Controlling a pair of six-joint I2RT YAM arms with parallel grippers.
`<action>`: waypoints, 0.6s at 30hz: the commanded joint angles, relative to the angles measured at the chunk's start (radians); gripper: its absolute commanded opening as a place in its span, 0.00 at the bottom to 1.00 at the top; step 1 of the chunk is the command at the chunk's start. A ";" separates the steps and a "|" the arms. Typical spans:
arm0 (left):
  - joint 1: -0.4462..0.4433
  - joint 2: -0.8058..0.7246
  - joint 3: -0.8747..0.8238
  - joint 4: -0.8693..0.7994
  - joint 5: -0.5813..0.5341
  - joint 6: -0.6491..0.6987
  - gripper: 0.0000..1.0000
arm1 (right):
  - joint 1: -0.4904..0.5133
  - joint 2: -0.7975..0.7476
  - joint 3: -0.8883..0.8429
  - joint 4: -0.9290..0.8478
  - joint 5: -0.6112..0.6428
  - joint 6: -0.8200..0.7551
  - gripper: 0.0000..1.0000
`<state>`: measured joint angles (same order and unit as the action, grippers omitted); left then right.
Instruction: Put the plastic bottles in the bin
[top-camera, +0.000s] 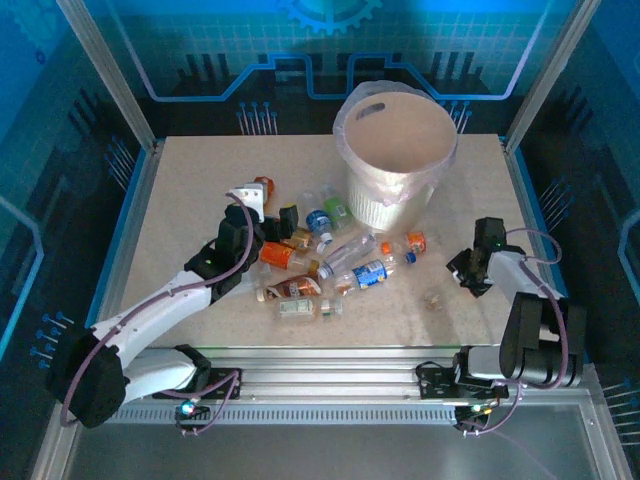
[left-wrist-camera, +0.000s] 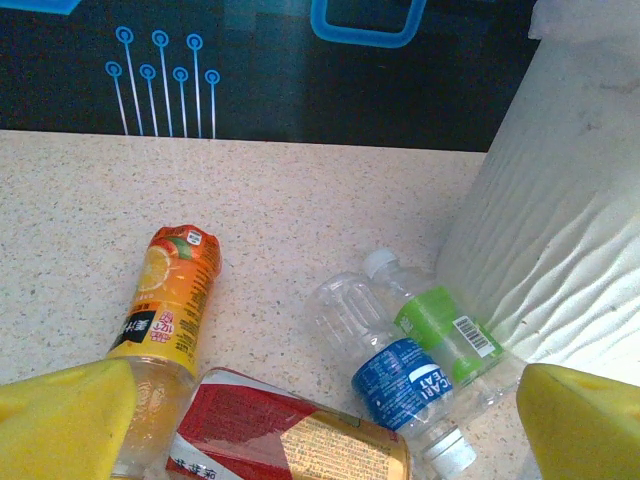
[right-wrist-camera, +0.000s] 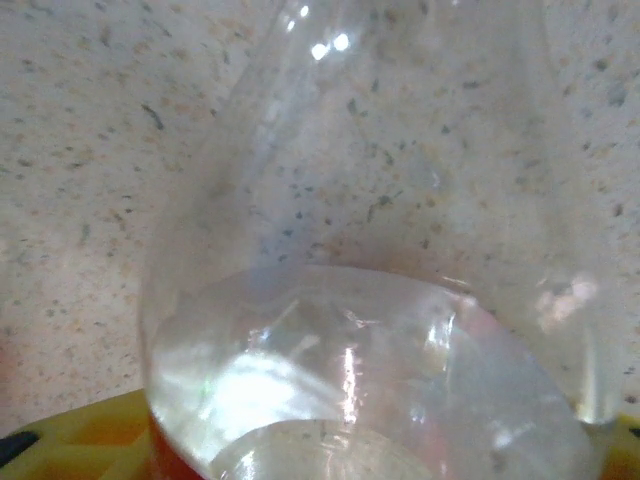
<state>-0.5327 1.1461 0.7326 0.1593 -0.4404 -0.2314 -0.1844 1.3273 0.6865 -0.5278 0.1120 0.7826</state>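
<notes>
The bin (top-camera: 385, 205) stands far-centre on the table (top-camera: 180, 200), pale bag lining (top-camera: 400, 140) showing inside. The plastic bottles (top-camera: 350, 250) lie scattered just near and left of it. The left gripper (left-wrist-camera: 320, 425) hangs wide open over an orange-labelled bottle (left-wrist-camera: 170, 290) and a red-labelled bottle (left-wrist-camera: 270, 430), holding nothing. Over on the right, the right gripper (top-camera: 472, 272) has a clear bottle (right-wrist-camera: 380, 250) up between its yellow pads (right-wrist-camera: 80, 435); gripped or not, can't tell.

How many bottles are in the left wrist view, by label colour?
orange-label bottle: 1
red-label bottle: 1
blue-label bottle: 1
green-label bottle: 1
Total: 4
</notes>
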 joint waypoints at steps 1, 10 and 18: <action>0.005 0.001 0.030 0.006 -0.019 -0.013 0.99 | -0.015 -0.083 0.053 -0.062 0.043 -0.063 0.44; 0.008 -0.008 0.028 0.006 -0.035 -0.026 0.99 | 0.013 -0.308 0.187 -0.236 0.157 -0.155 0.31; 0.013 -0.020 0.021 0.005 -0.028 -0.046 0.99 | 0.096 -0.412 0.436 -0.353 0.264 -0.246 0.25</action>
<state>-0.5312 1.1454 0.7326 0.1593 -0.4526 -0.2474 -0.1268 0.9348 1.0496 -0.8032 0.3069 0.5930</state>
